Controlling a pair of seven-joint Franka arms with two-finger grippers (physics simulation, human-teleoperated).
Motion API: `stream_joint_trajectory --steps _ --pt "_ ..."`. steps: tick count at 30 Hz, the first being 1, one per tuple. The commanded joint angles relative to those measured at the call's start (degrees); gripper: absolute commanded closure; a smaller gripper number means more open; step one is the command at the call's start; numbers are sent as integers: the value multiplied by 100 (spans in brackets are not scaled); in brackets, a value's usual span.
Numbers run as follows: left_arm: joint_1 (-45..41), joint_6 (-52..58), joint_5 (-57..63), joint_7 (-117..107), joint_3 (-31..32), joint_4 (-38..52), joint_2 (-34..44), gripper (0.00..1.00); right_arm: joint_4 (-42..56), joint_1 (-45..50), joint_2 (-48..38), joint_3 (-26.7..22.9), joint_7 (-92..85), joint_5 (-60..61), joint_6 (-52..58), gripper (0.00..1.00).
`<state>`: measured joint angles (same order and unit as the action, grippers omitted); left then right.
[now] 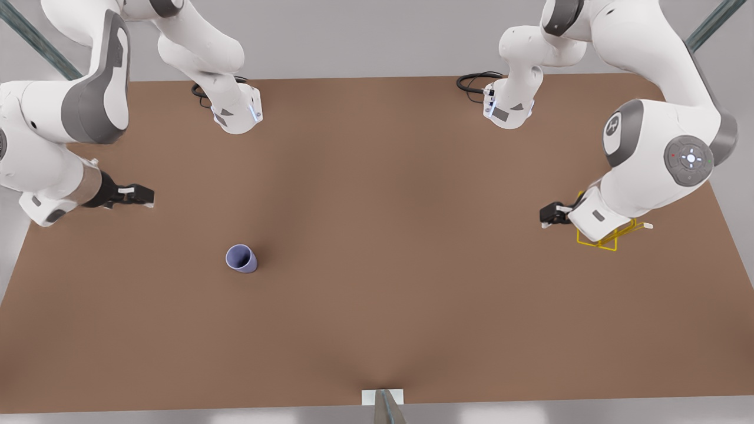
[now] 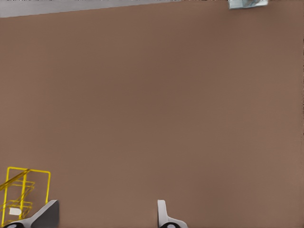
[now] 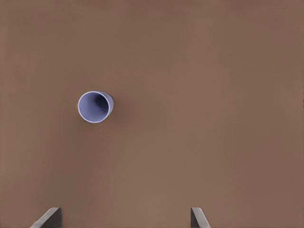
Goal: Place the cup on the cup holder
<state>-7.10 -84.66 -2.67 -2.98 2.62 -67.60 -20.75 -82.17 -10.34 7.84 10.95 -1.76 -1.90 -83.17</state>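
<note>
Matte tapered cup – thin yellow wire cup holder well apart.

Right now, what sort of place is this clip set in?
Likely a simulated tabletop test bench: two white arms mounted on a bare brown table, with just a lavender cup and a yellow wire cup holder on it, against plain grey surroundings.

We see two glossy white arms with rounded links and grey joint caps; the one at the front view's right bears a round grey disc with small white marks. Both end in black two-finger grippers, the right gripper and the left gripper, whose fingertips look pale grey. Black looped cables sit by the white bases.
</note>
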Motion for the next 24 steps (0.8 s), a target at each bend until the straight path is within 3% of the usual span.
stream_joint_trajectory --steps 1,7,10,15,19,24 --pt "-2 -288 -66 -211 10 10 -17 0 -124 67 -169 197 -87 120 -1562 0" --pt "-151 -218 241 -141 89 -34 -96 0 -107 366 947 557 -70 199 -1869 0" --pt "-107 -69 294 -176 63 -17 -606 0 -107 691 1246 566 -43 41 -1957 0" --pt "-125 -60 294 -203 28 -60 -659 0 -608 867 1194 575 589 23 -1905 0" --pt "-133 -42 294 -440 28 -78 -668 0 -775 911 1334 575 1072 23 -2616 0" --pt "-142 10 294 -440 28 -95 -668 0 -775 1034 1422 575 2778 32 -2740 0"
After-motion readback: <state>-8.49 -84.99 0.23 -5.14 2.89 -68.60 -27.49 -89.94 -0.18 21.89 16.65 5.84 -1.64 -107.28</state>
